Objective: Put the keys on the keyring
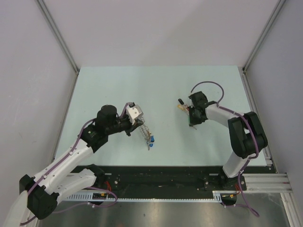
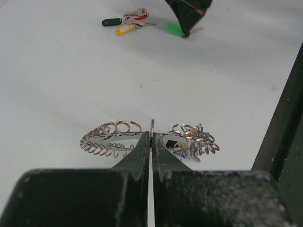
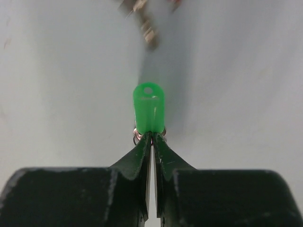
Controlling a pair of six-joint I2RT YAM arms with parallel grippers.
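The keyring (image 2: pixel 106 137), a large flat metal ring fringed with small split rings, is held well above the table, and my left gripper (image 2: pixel 152 135) is shut on its near rim. A few keys with blue heads (image 1: pixel 152 140) hang from its far side. My right gripper (image 3: pixel 152 135) is shut on a green-headed key (image 3: pixel 149 108). In the left wrist view that green key (image 2: pixel 174 29) hangs under the right gripper's fingers (image 2: pixel 189 12). From the top I see the left gripper (image 1: pixel 138 124) left of centre and the right gripper (image 1: pixel 191 124) right of centre.
More keys lie loose on the table: a black-headed one (image 2: pixel 111 21), a yellow one (image 2: pixel 124 30) and a red one (image 2: pixel 135 16), seen from above as a small heap (image 1: pixel 181 106) beside the right wrist. A black rail (image 2: pixel 284 142) runs along the table's near edge.
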